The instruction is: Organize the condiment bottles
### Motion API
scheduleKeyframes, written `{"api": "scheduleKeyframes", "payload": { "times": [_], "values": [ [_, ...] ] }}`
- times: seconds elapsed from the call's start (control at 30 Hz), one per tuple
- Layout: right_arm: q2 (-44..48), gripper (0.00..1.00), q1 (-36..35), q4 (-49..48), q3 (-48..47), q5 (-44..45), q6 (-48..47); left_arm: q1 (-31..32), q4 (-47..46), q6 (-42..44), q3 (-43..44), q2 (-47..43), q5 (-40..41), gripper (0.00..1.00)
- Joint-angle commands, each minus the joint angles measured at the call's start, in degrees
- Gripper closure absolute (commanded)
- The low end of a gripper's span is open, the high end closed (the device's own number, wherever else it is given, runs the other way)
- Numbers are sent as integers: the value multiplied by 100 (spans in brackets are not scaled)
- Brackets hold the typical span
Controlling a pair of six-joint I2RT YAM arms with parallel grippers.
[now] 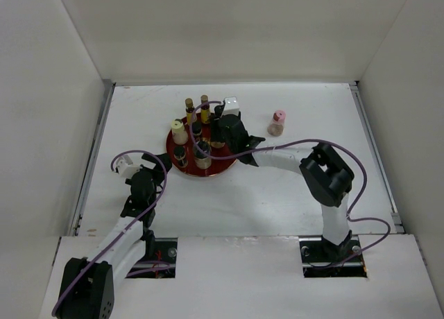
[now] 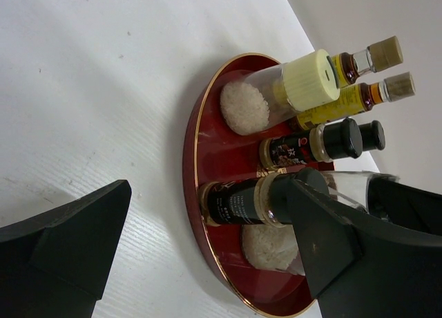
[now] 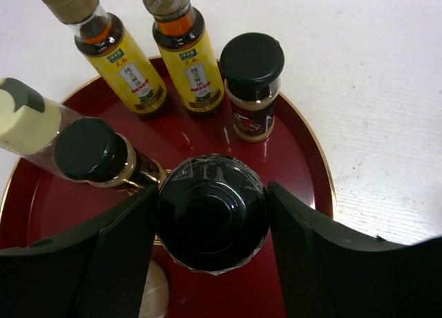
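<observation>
Held shaker: lower centre of the right wrist view, over the red tray. It has a broad, round, glossy black cap under a crinkled clear plastic seal, with pale grains showing below. Whether its base rests on the tray cannot be told.
Right gripper: 2 matte black fingers are pressed against the left and right sides of that cap, with no gap showing.
Gold-banded shaker: just left of the held shaker, with a smooth black cap, a gold collar and a dark body.
Dark shaker: upper centre, standing on the tray. Black cap, glass body with brown contents, and a red-and-dark label that is not readable.
Yellow bottles: 2 slim ones side by side at the upper left. They have tan wrapped caps, orange necks and yellow paper labels with print too small to read.
Cream-capped shaker: left edge, with a pale cap carrying a dark tab, on a clear body.
Pink-capped bottle: on the table right of the tray, well apart, with brownish contents.
Tray: round, glossy red, with a thin gold rim.
Left gripper: black fingers spread wide with nothing between them, lower left of the tray in the top view.
Table: white and faintly grained.
</observation>
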State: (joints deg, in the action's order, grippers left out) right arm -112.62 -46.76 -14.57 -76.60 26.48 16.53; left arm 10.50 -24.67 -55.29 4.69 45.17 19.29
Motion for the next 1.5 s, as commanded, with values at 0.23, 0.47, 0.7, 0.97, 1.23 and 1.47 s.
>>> {"api": "scheduleKeyframes", "payload": {
  "times": [0.23,0.47,0.7,0.97,1.23,1.47],
  "values": [
    [46,16,5,-433,-356,-248,368,-36,-293,53,199,54,-83,0],
    [1266,11,57,-476,240,-354,351,-27,-258,71,190,-43,-13,0],
    [2384,58,1075,-583,1374,-266,438,-18,-258,79,190,-61,-13,0],
    [1991,25,2271,304,1368,235,368,26,-293,79,208,71,14,0],
    [1049,20,2580,710,761,-380,263,17,-293,79,208,36,14,0],
    [917,38,2563,429,690,-302,158,61,-293,88,243,124,39,0]
  ]
}}
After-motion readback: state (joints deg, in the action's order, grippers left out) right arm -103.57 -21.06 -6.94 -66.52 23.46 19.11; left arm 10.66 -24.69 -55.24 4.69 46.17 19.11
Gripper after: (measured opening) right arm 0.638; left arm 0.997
